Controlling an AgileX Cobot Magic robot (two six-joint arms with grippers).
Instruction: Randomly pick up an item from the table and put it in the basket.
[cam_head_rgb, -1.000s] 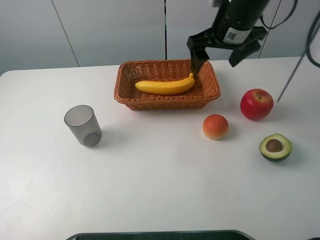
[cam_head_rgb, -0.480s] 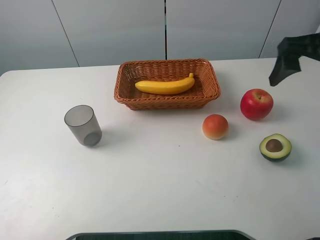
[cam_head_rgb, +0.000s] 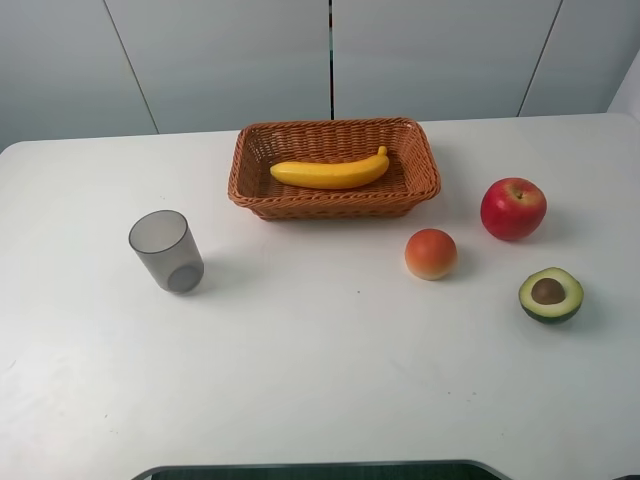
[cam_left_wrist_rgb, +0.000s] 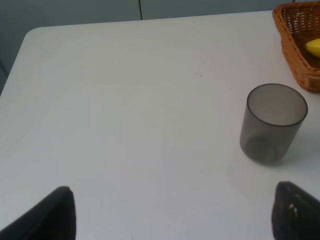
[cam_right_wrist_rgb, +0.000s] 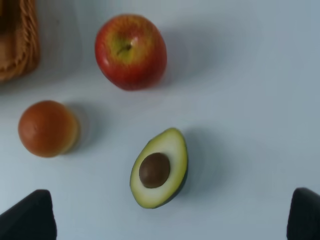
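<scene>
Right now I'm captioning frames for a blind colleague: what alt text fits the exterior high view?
A yellow banana lies inside a wicker basket at the far side of a white table. A grey cup stands on the left; a red apple, an orange-pink fruit and a halved avocado sit on the right. No arm shows.

The basket (cam_head_rgb: 330, 208) sits far and centre on the desk (cam_head_rgb: 320, 380), and the banana (cam_head_rgb: 330, 172) lies lengthwise in it, stem end to the right. The cup (cam_head_rgb: 166, 251) stands on the left, nearer than the basket and well apart from it. Over on the right, the apple (cam_head_rgb: 513, 208) is farthest, the round fruit (cam_head_rgb: 431, 254) is left of it and nearer, and the avocado half (cam_head_rgb: 550, 294) is nearest and rightmost.
</scene>
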